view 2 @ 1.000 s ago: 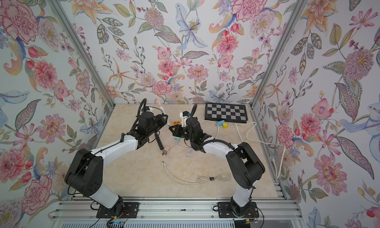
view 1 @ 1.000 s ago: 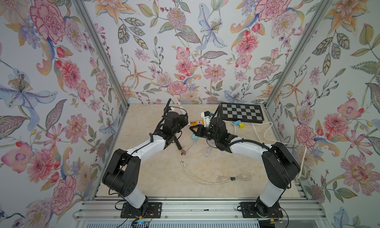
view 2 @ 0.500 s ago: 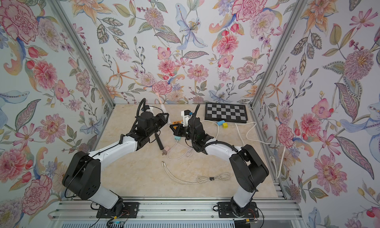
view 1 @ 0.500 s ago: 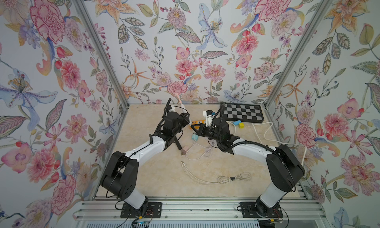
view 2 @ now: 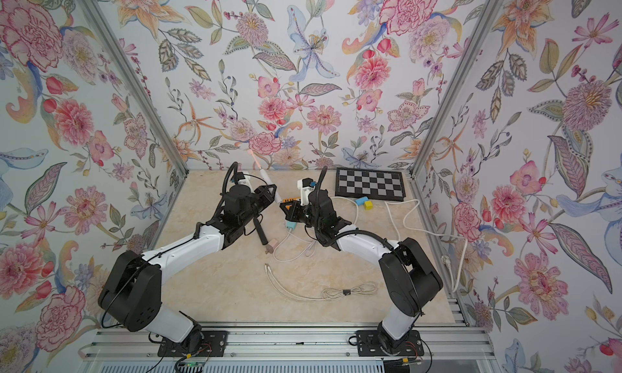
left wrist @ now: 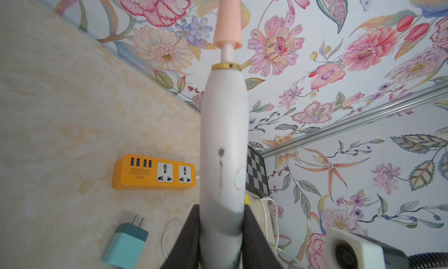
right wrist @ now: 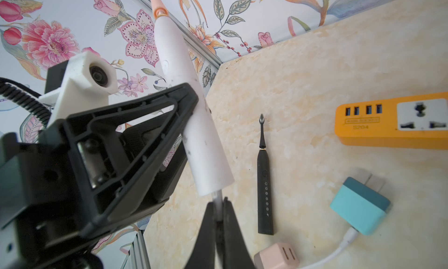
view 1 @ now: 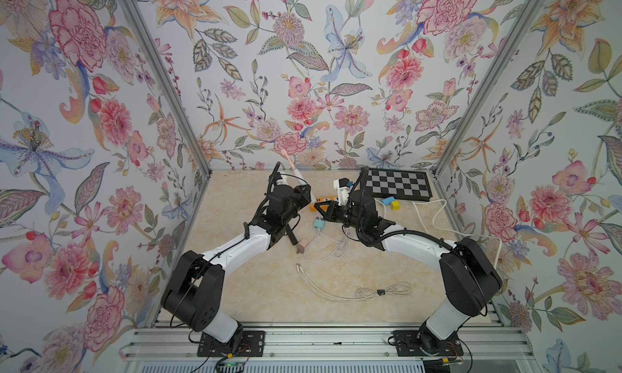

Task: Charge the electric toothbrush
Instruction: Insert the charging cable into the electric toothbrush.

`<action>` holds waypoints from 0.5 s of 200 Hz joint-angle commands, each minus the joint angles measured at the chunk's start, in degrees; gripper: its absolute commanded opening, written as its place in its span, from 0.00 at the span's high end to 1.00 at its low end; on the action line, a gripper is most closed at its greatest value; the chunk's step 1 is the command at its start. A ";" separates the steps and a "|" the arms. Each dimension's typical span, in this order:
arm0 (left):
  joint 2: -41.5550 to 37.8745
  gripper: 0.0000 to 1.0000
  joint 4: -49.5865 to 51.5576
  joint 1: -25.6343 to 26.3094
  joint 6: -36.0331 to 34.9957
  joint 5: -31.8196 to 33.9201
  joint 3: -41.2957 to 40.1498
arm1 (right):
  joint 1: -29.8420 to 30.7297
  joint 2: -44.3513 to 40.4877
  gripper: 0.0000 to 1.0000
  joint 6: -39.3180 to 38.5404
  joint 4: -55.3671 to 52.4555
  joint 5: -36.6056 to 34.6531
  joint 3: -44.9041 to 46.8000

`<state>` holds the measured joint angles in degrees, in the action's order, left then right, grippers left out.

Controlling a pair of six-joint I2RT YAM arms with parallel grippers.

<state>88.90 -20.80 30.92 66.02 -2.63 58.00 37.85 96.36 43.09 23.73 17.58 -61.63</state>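
Nearest me, low in the middle of both top views, a loose white cable (view 1: 383, 291) lay half coiled on the pale marbled bench (view 1: 249, 287). Beyond it, around the centre of the frame, a pink charger (right wrist: 276, 256) sat just beside the butt end of a black toothbrush (right wrist: 264, 182) lying flat. A teal charger (right wrist: 360, 207) lay a little past them with a white lead plugged into its back. Above these the two arms met. The left fingers (left wrist: 188, 238) were clamped round the lower body of the white toothbrush (left wrist: 224, 134), holding it off the bench, tilted, with its pink head toward the back wall. The right fingers (right wrist: 232, 233) were pinched almost together on a thin grey connector (right wrist: 217, 198). Its tip met the blunt base of that handle at the lower middle of the right wrist view, though I could not tell whether it was seated. Farther back the orange power strip (left wrist: 152, 175) lay flat, sockets facing up. At the upper right of the bench a checkerboard (view 1: 397, 184) rested by the back wall, with a blue block (view 1: 387, 200) and a yellow block (view 1: 395, 205) touching just in front of it.
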 commanded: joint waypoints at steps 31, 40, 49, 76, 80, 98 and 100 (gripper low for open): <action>-0.55 1.00 8.04 8.15 -1.96 -15.27 -1.70 | -2.21 -0.27 1.00 -1.04 14.23 -4.53 -3.89; -0.34 1.00 8.43 6.74 -2.32 -14.94 -1.37 | -2.08 -1.27 1.00 -1.74 14.09 -4.31 -2.74; -0.23 1.00 9.16 4.80 -3.13 -14.58 -0.86 | -1.99 -2.76 0.97 -2.61 13.77 -3.97 -0.92; 1.16 1.00 15.05 -1.88 -8.99 -8.37 2.93 | -2.01 -9.72 0.70 -6.31 10.02 -4.33 6.86; 2.63 1.00 16.19 -2.66 -9.93 -6.86 3.71 | -1.97 -10.95 0.67 -6.94 8.61 -4.98 7.90; 6.98 1.00 19.69 -5.57 -12.43 -3.98 6.76 | -1.90 -16.33 0.60 -9.73 1.79 -8.77 11.66; 7.62 1.00 19.90 -5.84 -12.48 -3.90 7.04 | -1.90 -16.83 0.60 -9.99 0.89 -9.34 11.98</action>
<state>90.98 -10.17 29.06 58.98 -7.11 61.36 36.23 87.26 37.89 26.06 14.90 -52.71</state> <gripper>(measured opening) 0.265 0.380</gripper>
